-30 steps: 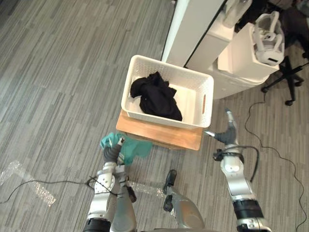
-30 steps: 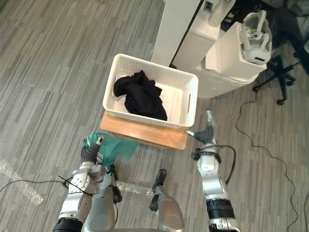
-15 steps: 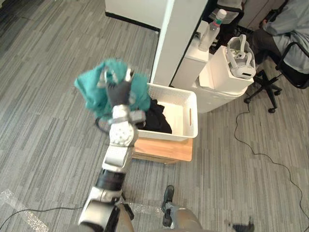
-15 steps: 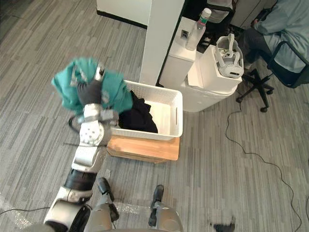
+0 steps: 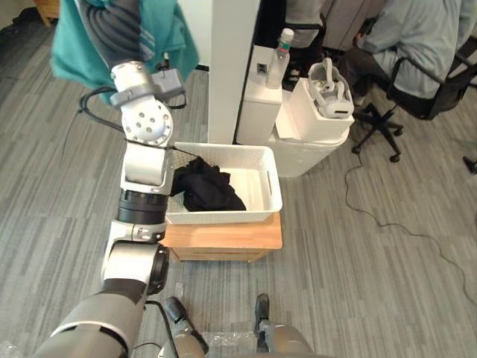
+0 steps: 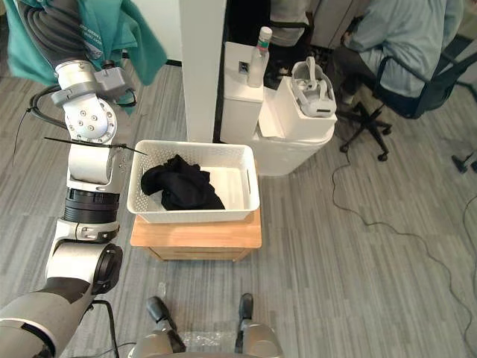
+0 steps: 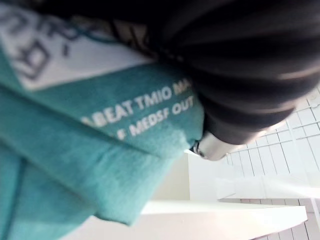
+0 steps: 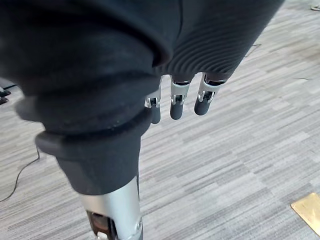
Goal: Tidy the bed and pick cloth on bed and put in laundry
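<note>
A teal cloth (image 5: 74, 52) hangs high in the air at the far left, bunched round my left hand (image 5: 112, 30), which is shut on it. From the left wrist, the teal cloth (image 7: 75, 150) shows up close, pressed against the hand's dark cover. Below and to the right of it a white laundry basket (image 5: 270, 186) sits on a low wooden stand (image 5: 223, 237), with a black garment (image 5: 205, 188) inside. My right hand (image 8: 177, 100) hangs over bare floor with straight fingers, holding nothing.
A white pillar (image 5: 231, 67) rises just behind the basket. A white cabinet with a bottle (image 5: 282, 46) and a bin with a headset (image 5: 328, 82) stand to its right. A person (image 5: 417, 37) sits on an office chair at the far right. A cable (image 5: 387, 224) lies on the floor.
My left arm has swung the teal cloth from low beside the wooden stand up high over the basket's left side. The camera has tilted up, and my right hand has left the eye views.
</note>
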Robot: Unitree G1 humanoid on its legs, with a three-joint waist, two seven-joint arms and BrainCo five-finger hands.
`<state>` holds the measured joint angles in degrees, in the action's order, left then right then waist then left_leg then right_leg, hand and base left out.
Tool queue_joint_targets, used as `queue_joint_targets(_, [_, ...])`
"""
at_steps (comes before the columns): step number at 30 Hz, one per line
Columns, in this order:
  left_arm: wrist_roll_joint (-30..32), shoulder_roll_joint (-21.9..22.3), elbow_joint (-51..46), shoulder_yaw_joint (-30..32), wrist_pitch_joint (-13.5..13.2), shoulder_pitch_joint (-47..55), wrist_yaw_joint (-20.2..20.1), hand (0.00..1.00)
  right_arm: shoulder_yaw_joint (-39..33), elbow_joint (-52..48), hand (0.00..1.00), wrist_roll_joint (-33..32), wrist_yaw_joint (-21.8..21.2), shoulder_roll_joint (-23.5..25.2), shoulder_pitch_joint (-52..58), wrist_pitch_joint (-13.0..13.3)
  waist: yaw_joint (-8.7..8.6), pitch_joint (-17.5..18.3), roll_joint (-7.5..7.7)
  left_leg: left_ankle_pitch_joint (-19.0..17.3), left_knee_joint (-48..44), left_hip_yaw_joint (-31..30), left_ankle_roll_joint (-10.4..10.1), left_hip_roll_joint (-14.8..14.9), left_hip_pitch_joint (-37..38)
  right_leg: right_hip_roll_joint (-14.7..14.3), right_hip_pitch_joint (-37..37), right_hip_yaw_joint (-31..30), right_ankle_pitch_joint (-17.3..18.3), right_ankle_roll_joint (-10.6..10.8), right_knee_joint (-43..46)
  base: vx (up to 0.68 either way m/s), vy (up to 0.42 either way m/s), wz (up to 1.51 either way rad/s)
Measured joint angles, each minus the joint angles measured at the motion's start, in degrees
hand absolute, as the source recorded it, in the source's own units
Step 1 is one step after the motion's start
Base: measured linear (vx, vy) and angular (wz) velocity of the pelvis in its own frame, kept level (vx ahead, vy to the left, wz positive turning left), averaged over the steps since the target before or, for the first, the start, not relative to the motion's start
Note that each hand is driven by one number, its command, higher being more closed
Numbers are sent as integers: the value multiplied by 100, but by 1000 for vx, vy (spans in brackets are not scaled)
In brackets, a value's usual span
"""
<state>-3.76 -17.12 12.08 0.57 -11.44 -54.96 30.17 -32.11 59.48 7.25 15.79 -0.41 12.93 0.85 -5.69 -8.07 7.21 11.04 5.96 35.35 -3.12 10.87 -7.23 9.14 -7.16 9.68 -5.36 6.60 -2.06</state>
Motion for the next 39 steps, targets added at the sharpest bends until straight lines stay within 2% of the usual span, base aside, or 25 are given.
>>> queue_joint_targets(4, [125,23,185,-66,2,-18,-45,100,11,-2,0,4,-96,53,0,8,-6,1,2,-2,0,-3,3,-106,-10,101,-3,1,-70,31,-3,6,7,4])
queue_joint_targets(9, [411,323,630,-299,174,302,-302,100,123,-24,0,5,-102,216,-5,50,-44,-81,61,-41,-1,20,59,-203,-32,208,-38,-45,-105,92,36,5,17,3])
queue_joint_targets(13, [455,590,711,-268,263,899,-404,100,401,-186,0,9,-100,290,-20,48,-87,-421,126,-91,-1,297,125,-218,-69,277,-330,-260,-71,84,197,-38,30,-25])
queue_joint_targets(16, [469,635,1076,-260,418,915,-450,100,631,-413,0,9,-80,323,-4,50,-155,-658,209,-92,-3,662,127,-168,-117,296,-514,-296,-45,134,218,-54,12,-23])
queue_joint_targets(24, [677,665,1778,-200,503,876,-514,100,1205,-971,0,3,37,423,46,144,-178,-956,234,-112,-8,1147,155,-66,-315,286,-855,-309,-231,168,210,13,-5,-12])
queue_joint_targets(25, [680,669,1864,-136,558,854,-514,0,1286,-1081,0,3,53,420,46,163,-163,-1012,241,-120,-9,1221,165,-62,-324,284,-911,-361,-245,163,230,43,4,-12])
queue_joint_targets(29, [695,671,2459,16,624,430,-491,0,1535,-1266,0,-6,76,408,39,257,-137,-1222,214,-161,-31,1351,176,-34,-336,260,-1033,-401,-338,169,275,64,7,-13])
queue_joint_targets(31, [721,593,2877,160,627,127,-492,0,1702,-1365,0,-62,97,404,-7,297,-138,-1352,142,-162,-39,1403,176,14,-393,201,-1139,-474,-494,159,277,74,0,-18])
queue_joint_targets(39, [473,674,3475,415,644,166,-567,0,1928,-1381,0,-277,188,312,-32,394,-107,-1498,-9,-166,-41,1496,154,33,-382,178,-1212,-498,-505,166,294,86,-9,-6])
